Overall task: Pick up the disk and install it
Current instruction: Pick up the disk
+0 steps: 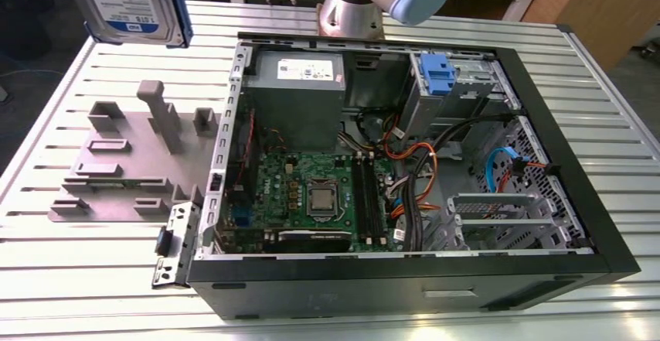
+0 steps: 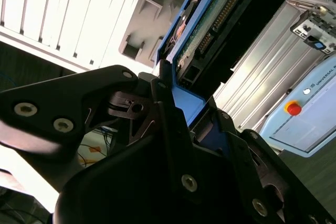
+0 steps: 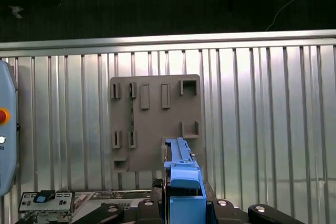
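The disk [image 1: 132,5], a silver drive with a white-and-blue label and a blue carrier frame, hangs in the air at the exterior view's upper left, above the slatted table and off to the side of the open computer case [image 1: 577,202]. In the second wrist view my gripper [image 2: 179,106] is shut on the disk [image 2: 210,22], its black fingers [image 2: 168,129] clamping the blue frame beside the green circuit board. In the first wrist view the blue carrier edge of the disk [image 3: 184,171] sticks out from the gripper [image 3: 184,205], over a grey fixture plate [image 3: 155,119].
The grey fixture plate [image 1: 124,163] with upright holders lies at the exterior view's left, beside the case. Inside the case are a grey power supply [image 1: 299,86], a motherboard [image 1: 309,194], cables and a blue latch on a metal cage [image 1: 438,74]. The arm's base [image 1: 356,8] stands behind the case.
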Controlling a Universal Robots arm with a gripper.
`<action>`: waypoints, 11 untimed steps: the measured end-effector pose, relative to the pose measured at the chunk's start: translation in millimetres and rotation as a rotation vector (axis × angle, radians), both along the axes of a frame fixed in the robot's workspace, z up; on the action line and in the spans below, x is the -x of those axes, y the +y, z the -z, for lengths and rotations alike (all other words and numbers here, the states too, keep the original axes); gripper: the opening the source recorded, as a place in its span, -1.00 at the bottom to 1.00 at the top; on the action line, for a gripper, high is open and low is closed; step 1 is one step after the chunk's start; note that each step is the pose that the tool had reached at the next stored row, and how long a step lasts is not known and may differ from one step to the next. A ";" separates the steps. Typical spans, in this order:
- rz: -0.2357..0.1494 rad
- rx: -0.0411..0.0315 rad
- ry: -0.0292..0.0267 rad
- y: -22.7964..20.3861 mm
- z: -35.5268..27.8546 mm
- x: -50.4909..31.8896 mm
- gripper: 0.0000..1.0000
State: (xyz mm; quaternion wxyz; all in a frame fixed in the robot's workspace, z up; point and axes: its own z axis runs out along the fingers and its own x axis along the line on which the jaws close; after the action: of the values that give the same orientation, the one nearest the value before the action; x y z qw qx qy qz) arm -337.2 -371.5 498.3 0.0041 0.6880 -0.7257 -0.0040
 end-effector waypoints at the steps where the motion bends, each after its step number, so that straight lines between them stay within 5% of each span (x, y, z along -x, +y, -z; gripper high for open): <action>1: 0.000 0.0000 0.0001 -0.1 0.0 -1.0 -0.27; 11: 0.003 0.0000 0.0000 -0.9 0.0 -9.9 -0.27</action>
State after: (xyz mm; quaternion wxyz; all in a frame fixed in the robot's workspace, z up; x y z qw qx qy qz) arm -327.2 -372.4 498.3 0.0041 0.6868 -0.7269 -0.0040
